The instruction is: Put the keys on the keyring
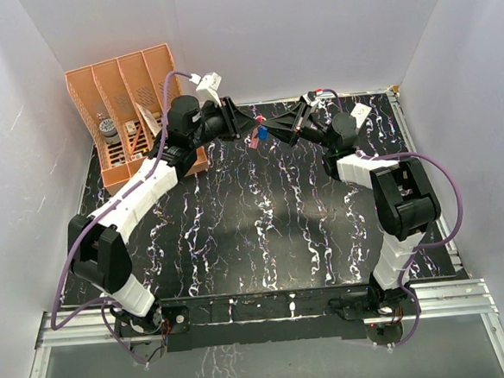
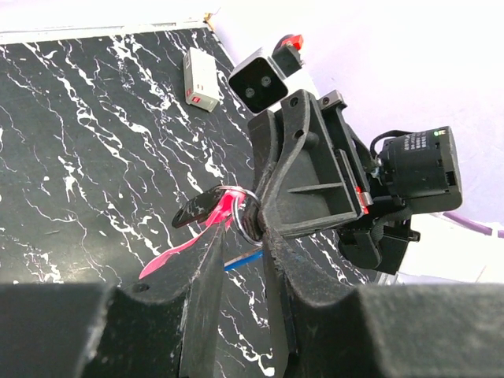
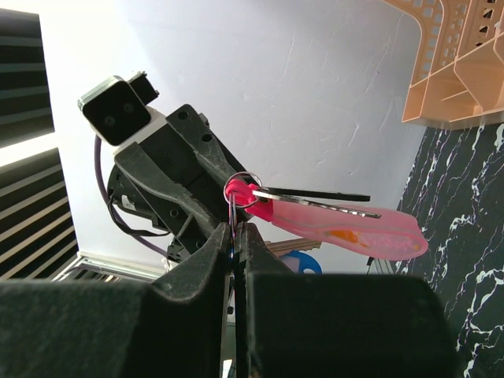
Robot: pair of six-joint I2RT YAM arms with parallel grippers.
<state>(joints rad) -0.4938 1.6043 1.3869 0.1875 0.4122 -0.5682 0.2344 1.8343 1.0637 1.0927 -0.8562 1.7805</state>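
Right jaws pinch the one keyring (image 3: 346, 224), two keys (image 2: 201, 206) beside it; left jaws narrow, hold unclear.

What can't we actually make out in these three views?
- Top view: keyring too small; whether either key is threaded can't be read.
- Left wrist view: blue key mostly hidden between the fingers of the left pincer; whether they grip it is unclear.
- Right wrist view: dark key seen edge-on; what the right pincer pinches is hidden by its own fingertips.
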